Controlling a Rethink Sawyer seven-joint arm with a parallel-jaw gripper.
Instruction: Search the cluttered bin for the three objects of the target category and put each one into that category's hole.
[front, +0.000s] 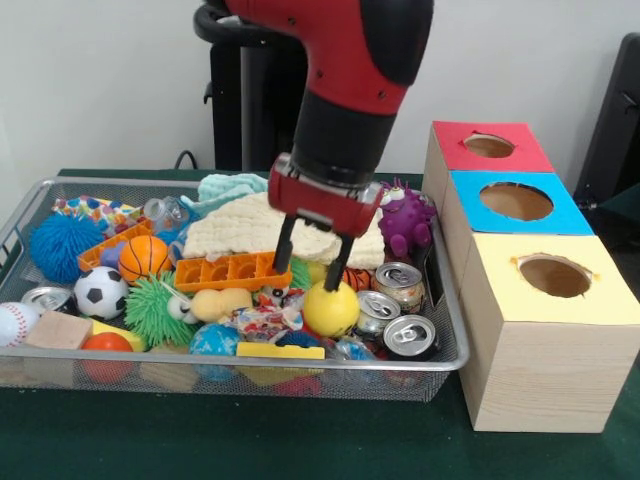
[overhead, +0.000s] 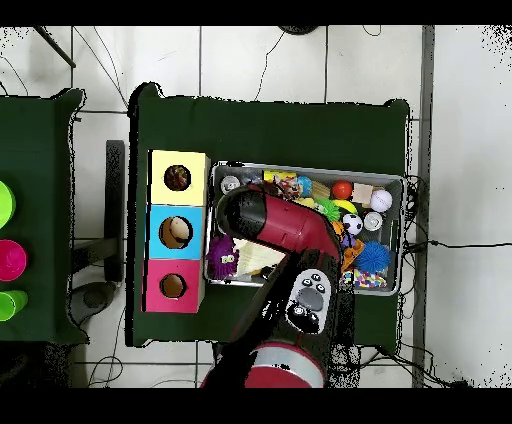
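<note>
The wire mesh bin (front: 110, 180) stands left of the three boxes and is full of toys; it also shows in the overhead view (overhead: 402, 235). My gripper (front: 306, 280) hangs open and empty over the bin's middle, its tips just above the orange tray (front: 230, 270) and a yellow ball (front: 330, 310). A crumpled red-and-white printed wrapper (front: 262, 322) lies near the front, just below the gripper. A white polka-dot wrapper (front: 95, 212) lies at the back left. In the overhead view the arm hides the gripper; a colourful wrapper (overhead: 285, 184) and the polka-dot wrapper (overhead: 368, 279) show.
Three boxes with round holes stand to the right: red top (front: 450, 135), blue top (front: 470, 190), yellow top (front: 500, 300). A cream cloth (front: 240, 230), a pale blue cloth (front: 230, 187), a purple spiky toy (front: 405, 222), cans (front: 400, 283) and several balls crowd the bin.
</note>
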